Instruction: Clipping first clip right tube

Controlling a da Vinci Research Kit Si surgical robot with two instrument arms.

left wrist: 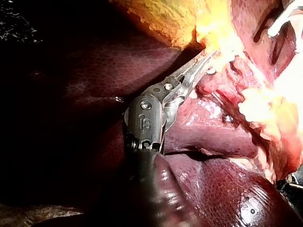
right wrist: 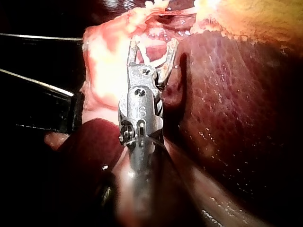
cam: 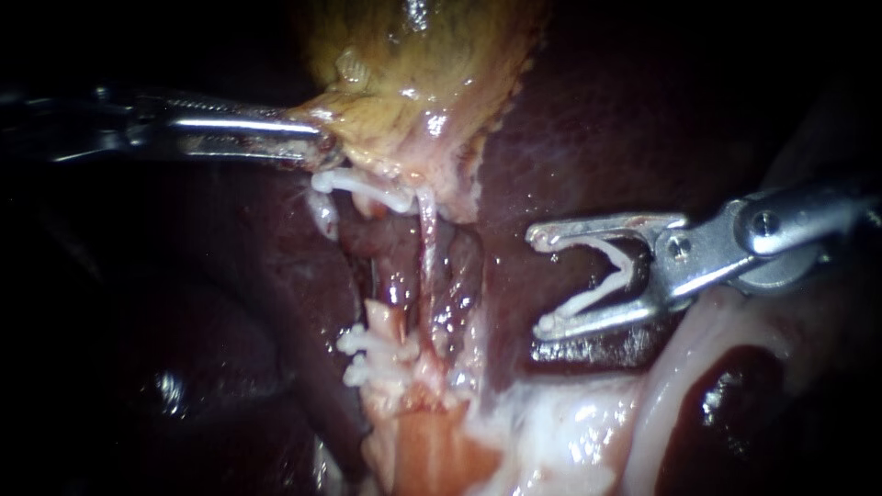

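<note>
Across the endoscope view, the liver is dark maroon, smooth and wet, and the right wrist view shows it finely mottled. The gallbladder above it is yellow, lumpy and glistening, narrowing to a pale, ragged neck. Both instruments are bright metal. The left instrument ends in long, slim, toothed jaws, and the right instrument in shorter, broader jaws on a polished hinge. The left jaws are pressed together on the gallbladder's lower left edge, pinching a fold of its yellow tissue; the left wrist view shows the same grip. The right jaws stand wide apart with an open clip seated between them: white, V-shaped, one leg lying along each jaw so that both jaws hold it. Its mouth faces the tubes, and a strip of dark liver lies between it and them. Just under the gallbladder's neck an upper clip, white and ribbed, lies crosswise. Farther down, knobbly white lower clips sit against a pink stump of tissue. Shiny white fatty tissue spreads below the right instrument. The right tube is a thin, pale pink strand just to the right of those clips. It runs straight down from the gallbladder's neck to the pink tissue, well apart from the open clip.
</note>
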